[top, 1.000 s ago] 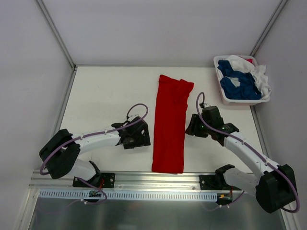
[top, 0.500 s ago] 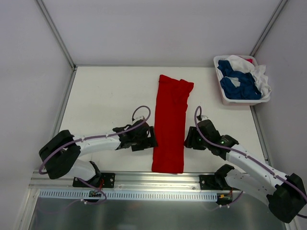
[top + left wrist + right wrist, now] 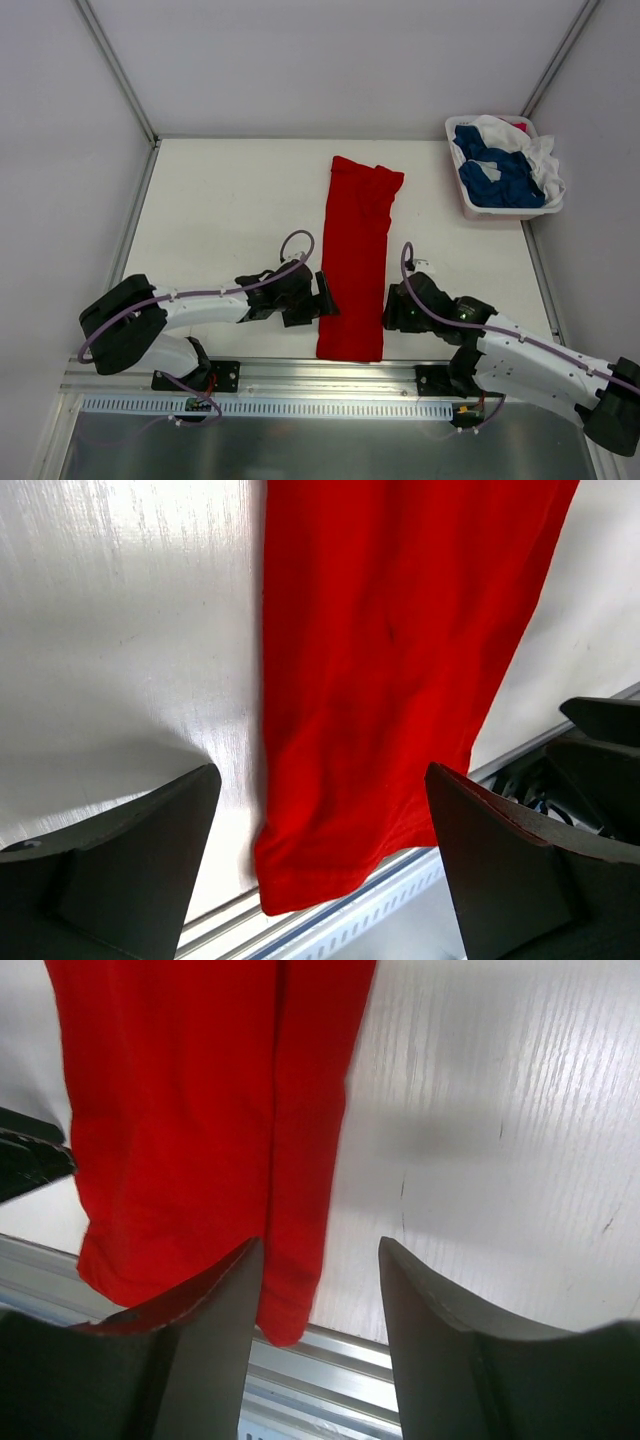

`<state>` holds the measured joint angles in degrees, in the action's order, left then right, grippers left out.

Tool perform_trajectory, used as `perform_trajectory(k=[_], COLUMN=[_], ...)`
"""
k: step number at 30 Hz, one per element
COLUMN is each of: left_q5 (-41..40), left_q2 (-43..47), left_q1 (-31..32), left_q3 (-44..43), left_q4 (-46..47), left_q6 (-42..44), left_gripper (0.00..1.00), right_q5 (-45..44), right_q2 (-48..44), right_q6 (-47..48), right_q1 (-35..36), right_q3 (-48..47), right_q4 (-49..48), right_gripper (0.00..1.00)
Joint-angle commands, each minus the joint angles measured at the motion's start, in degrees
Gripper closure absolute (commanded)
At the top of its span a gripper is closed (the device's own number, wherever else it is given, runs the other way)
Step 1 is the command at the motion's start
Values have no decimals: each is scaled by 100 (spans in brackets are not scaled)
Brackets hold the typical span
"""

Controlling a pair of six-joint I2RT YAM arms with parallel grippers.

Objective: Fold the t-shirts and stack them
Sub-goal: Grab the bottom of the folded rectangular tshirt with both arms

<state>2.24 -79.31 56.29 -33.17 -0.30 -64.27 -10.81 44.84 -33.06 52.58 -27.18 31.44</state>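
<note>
The bright red t-shirt (image 3: 355, 260) lies folded into a long narrow strip down the middle of the table, its near end at the table's front edge. My left gripper (image 3: 322, 303) is open just left of the strip's near end; in the left wrist view the red cloth (image 3: 390, 660) lies between the spread fingers (image 3: 120, 860). My right gripper (image 3: 392, 312) is open just right of the strip; its wrist view shows the shirt's near corner (image 3: 290, 1300) between the fingers (image 3: 190, 1340). Dark blue (image 3: 500, 180) and white (image 3: 540, 160) shirts lie in the basket.
A white plastic basket (image 3: 505, 212) stands at the table's far right corner. A metal rail (image 3: 330, 375) runs along the table's near edge, right below the shirt's end. White walls enclose the table on the left, back and right.
Both grippers have moved toward the near end of the red strip, the left one rightward to its left edge, the right one down beside its right edge. The shirt has not moved.
</note>
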Motion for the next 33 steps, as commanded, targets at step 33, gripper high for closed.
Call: perform_trajectory(k=[33], left_q5=[215], left_q2=[91], left_q1=[444], left_q3=[1611], left_q4=[3], left_q6=[-753], left_gripper=[12], right_q5=[-2259], right_q2=[-3744], right_q6=[-2925], right_q1=[2239], right_q3=[1935], right_q4=[20], right_gripper=[40])
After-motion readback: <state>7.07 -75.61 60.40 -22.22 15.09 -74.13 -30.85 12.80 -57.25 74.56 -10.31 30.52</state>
